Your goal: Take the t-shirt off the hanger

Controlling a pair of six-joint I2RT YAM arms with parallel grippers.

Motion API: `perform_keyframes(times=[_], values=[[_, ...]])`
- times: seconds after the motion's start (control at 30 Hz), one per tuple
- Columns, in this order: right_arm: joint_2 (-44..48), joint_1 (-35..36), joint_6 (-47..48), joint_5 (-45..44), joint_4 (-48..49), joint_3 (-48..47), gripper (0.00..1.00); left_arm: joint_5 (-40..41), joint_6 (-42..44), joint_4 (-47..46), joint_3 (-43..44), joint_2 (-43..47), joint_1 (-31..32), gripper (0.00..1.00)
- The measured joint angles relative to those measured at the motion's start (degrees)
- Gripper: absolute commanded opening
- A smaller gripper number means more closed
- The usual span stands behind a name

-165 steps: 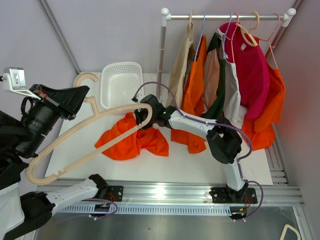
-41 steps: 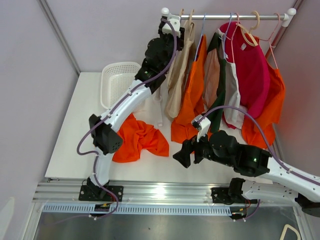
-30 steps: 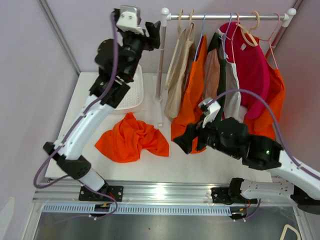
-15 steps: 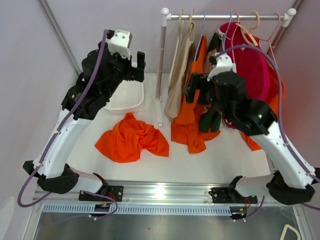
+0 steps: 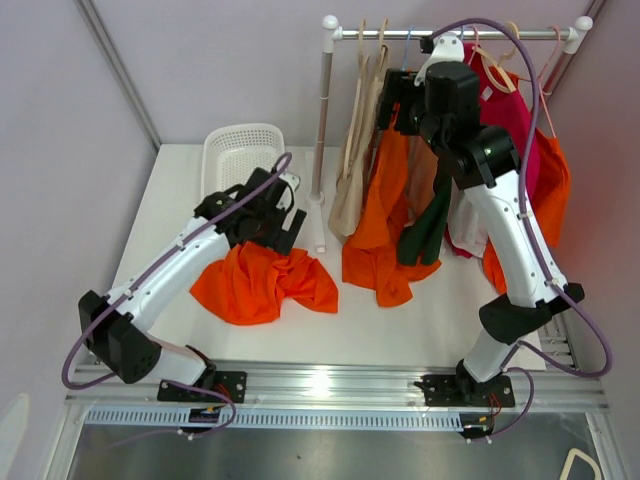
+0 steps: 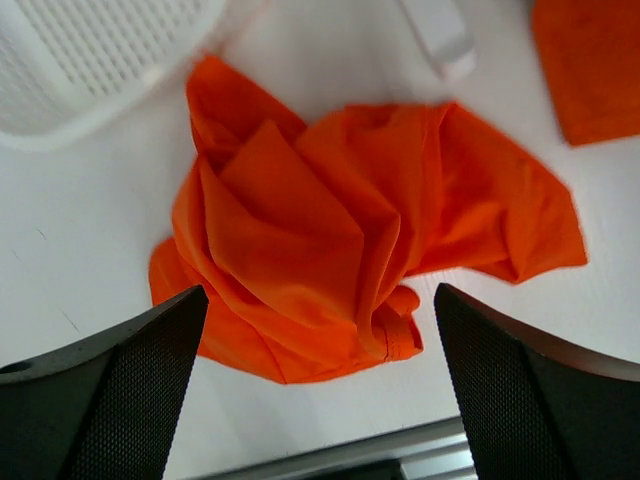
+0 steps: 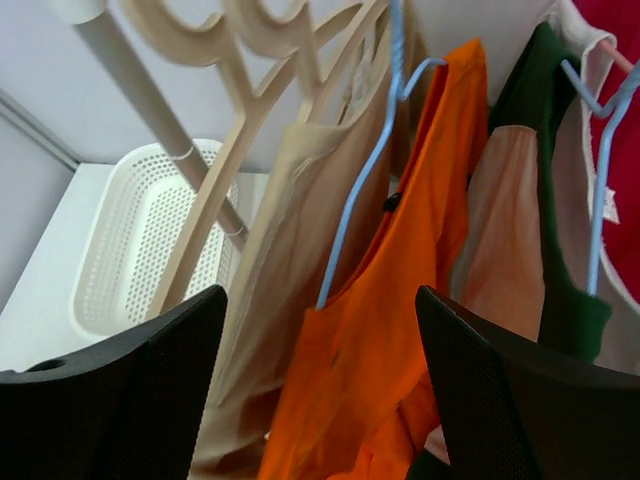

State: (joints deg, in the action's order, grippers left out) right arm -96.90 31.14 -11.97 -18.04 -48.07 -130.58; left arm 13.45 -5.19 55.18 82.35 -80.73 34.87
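An orange t-shirt [image 5: 385, 205] hangs on a blue hanger [image 7: 362, 205] from the rail [image 5: 450, 34]. My right gripper [image 5: 392, 100] is raised to it, just left of the hanger's neck. In the right wrist view the right gripper [image 7: 320, 295] is open, with the hanger wire and the shirt's shoulder [image 7: 390, 350] between the fingers but apart from them. A second orange t-shirt [image 5: 265, 282] lies crumpled on the table. Just above it, my left gripper [image 5: 285, 228] is open and holds nothing; the heap [image 6: 350, 230] fills the left wrist view.
A white basket [image 5: 240, 160] stands at the back left beside the rack's post [image 5: 322, 140]. One bare beige hanger [image 7: 260, 90] and one with a beige garment [image 5: 352, 170] hang left of the blue hanger. Green, white, red and orange clothes [image 5: 500, 150] crowd the rail to the right.
My left arm came away from the rail and sank over the crumpled shirt on the table, its jaws opening wider. My right arm rose from the table to the rail.
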Motion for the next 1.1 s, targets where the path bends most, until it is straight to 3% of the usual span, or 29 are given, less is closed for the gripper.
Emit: perform_keyframes(times=[0.3,0.47,0.63,0.67,0.73,0.77,0.8,0.83,0.87,1.1], values=[[-4.5,-7.2,1.5,5.2,0.0,-3.3,0.80,-6.5,-5.2,-1.2,-14.6,2.8,-2.8,0.99],[-5.1,-9.2,1.6,7.8,0.3,-3.4,0.80,-8.7,-8.0,-3.8,-16.4,0.9,-4.2,0.99],[-6.1,-9.6,1.6,10.1,1.3,-4.4,0.81,-9.7,-9.4,-6.1,-16.4,-6.7,-4.5,0.99],[-6.3,-9.6,1.7,10.4,1.3,-4.6,0.81,-9.7,-9.6,-6.1,-16.2,-8.3,-4.6,0.96],[-6.7,-9.7,1.7,10.9,1.4,-4.9,0.81,-9.6,-10.0,-6.0,-15.3,-11.7,-4.7,0.69],[-6.7,-9.7,1.7,11.2,1.4,-4.9,0.81,-9.6,-10.3,-5.8,-14.6,-13.3,-4.7,0.52],[-6.8,-9.8,1.7,11.5,1.5,-4.9,0.81,-9.5,-10.4,-5.6,-13.7,-14.9,-4.7,0.19],[-6.8,-9.9,1.7,11.8,1.6,-5.0,0.81,-9.6,-10.4,-5.6,-13.0,-16.3,-4.8,0.06],[-6.8,-10.0,1.7,12.0,1.7,-5.1,0.81,-9.6,-10.7,-5.5,-12.5,-17.3,-4.8,0.01],[-7.8,-10.5,1.8,13.3,2.9,-7.2,0.80,-9.9,-10.9,-4.9,-11.3,-18.1,-4.8,0.01]])
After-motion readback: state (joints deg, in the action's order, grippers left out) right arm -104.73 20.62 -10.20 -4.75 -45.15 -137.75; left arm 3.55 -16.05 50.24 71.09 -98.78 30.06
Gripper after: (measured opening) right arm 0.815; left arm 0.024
